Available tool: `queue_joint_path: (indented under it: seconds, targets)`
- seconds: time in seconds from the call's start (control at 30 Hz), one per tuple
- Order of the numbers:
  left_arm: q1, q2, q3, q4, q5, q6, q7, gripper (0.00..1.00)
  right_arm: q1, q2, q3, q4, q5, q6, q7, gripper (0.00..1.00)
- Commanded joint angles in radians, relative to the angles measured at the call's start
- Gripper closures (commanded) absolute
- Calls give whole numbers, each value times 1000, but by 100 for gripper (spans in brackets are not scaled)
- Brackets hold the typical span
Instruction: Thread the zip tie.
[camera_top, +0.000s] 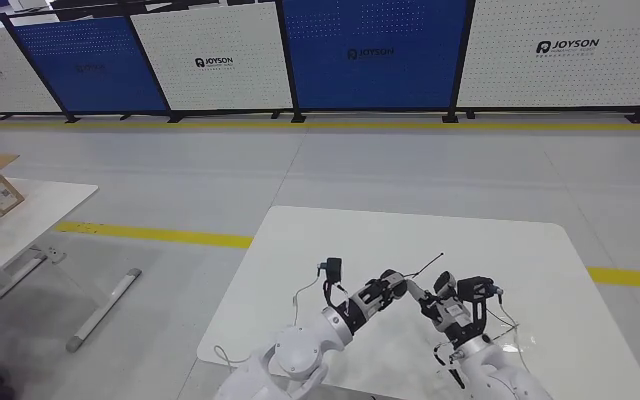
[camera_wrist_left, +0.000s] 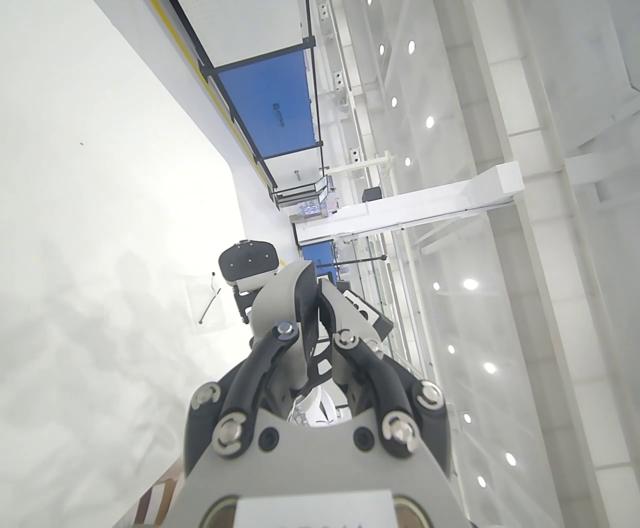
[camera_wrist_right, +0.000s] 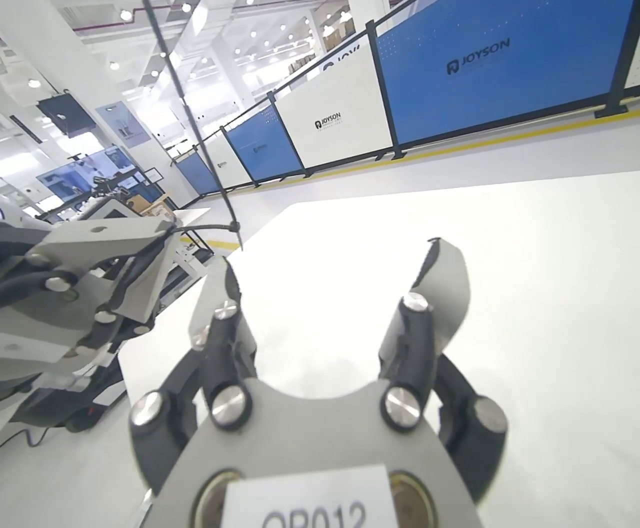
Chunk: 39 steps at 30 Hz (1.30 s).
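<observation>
Left hand (camera_wrist_left: 314, 295): fingers pressed together on the zip tie (camera_wrist_right: 200, 145), above the tabletop (camera_wrist_right: 500, 250).
Zip tie: thin black strap projecting from that grip.
Right hand (camera_wrist_right: 334, 255): fingers spread apart, empty, just beside.
Risk: the flexible strap may bend or twist when seized, so its tip misses the head's slot.

Zip tie (camera_wrist_right: 202, 150) is black throughout, and the table (camera_top: 330, 250) is plain white with no pattern. Left gripper (camera_wrist_left: 317, 287) and right gripper (camera_wrist_right: 332, 260) both have light grey finger shells and base plate, black linkage bars and inner pads, and bright silver pivot pins. Behind, blue panels (camera_top: 375, 50) alternate with white panels (camera_top: 210, 60), each finely dotted and black-framed; the floor (camera_top: 200, 160) is pale grey with a yellow stripe (camera_top: 150, 233).
</observation>
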Motion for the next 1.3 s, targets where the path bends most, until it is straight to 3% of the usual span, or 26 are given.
queue_joint_path:
  seconds: [0.0, 0.3, 0.5, 0.6, 0.83, 1.0, 1.07, 1.13, 1.27]
  targets:
    - [-3, -1, 5, 2, 4, 3, 1, 100, 2, -1, -5, 1, -2, 0, 2, 58]
    - [-12, -4, 13, 11, 12, 12, 1, 100, 7, 0, -6, 5, 27, -48, 32, 55]
    - [-14, -5, 19, 10, 24, 19, -2, 100, 3, 1, 4, -4, 32, -58, 17, 61]
    - [-13, -5, 21, 7, 29, 21, -3, 100, 2, 1, 5, -8, 27, -56, 13, 68]
    - [-15, -7, 25, 4, 38, 23, -3, 100, 1, 1, 3, -13, 19, -60, 13, 73]
    - [-17, -8, 26, 8, 39, 24, 1, 100, 0, 1, 3, -14, 16, -61, 12, 90]
    - [-19, -9, 26, 10, 39, 24, 3, 100, 0, 1, 4, -14, 17, -62, 13, 90]
    - [-19, -9, 27, 11, 41, 24, 5, 100, 0, 1, 4, -15, 17, -62, 14, 100]
    - [-20, -10, 27, 12, 41, 22, 6, 100, 0, 1, 4, -15, 16, -63, 15, 100]
